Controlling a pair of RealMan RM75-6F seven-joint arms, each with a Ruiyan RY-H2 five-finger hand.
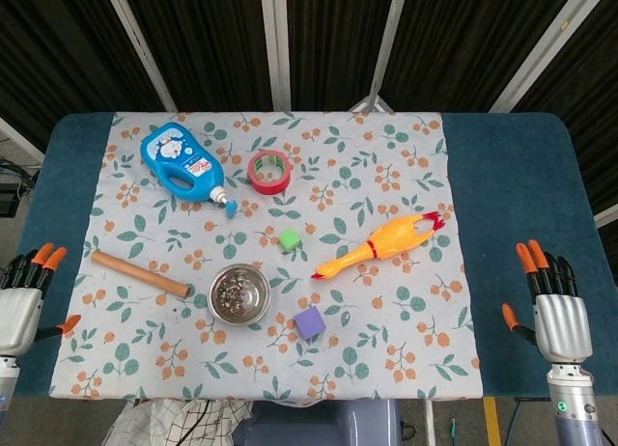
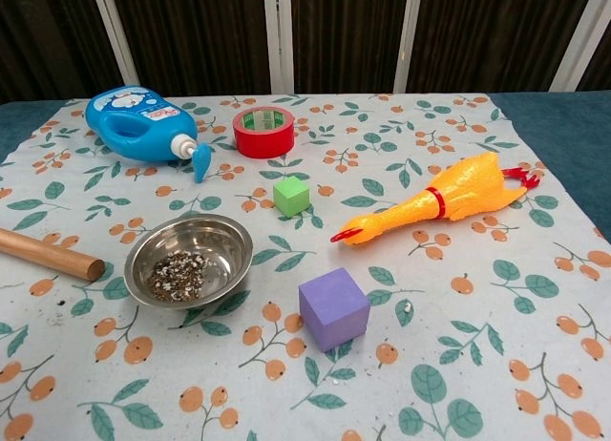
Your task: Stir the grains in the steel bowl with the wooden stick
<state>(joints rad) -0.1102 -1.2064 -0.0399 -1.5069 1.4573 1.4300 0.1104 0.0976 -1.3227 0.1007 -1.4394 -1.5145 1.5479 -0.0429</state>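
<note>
Wooden stick (image 1: pixel 141 273) lay on the floral cloth (image 1: pixel 406 176) just left of the steel bowl (image 1: pixel 238 293) of grains (image 2: pixel 179 275), while left hand (image 1: pixel 21 301) and right hand (image 1: pixel 557 314) waited at the table's edges, fingers spread, holding nothing.

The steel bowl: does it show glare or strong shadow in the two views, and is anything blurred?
Chest view: the steel bowl shows soft bright reflections on its inner wall, no harsh glare; the purple cube casts a faint shadow; everything is sharp. Head view: lighting is even and the bowl looks sharp, but the grains are too small to see clearly.
</note>
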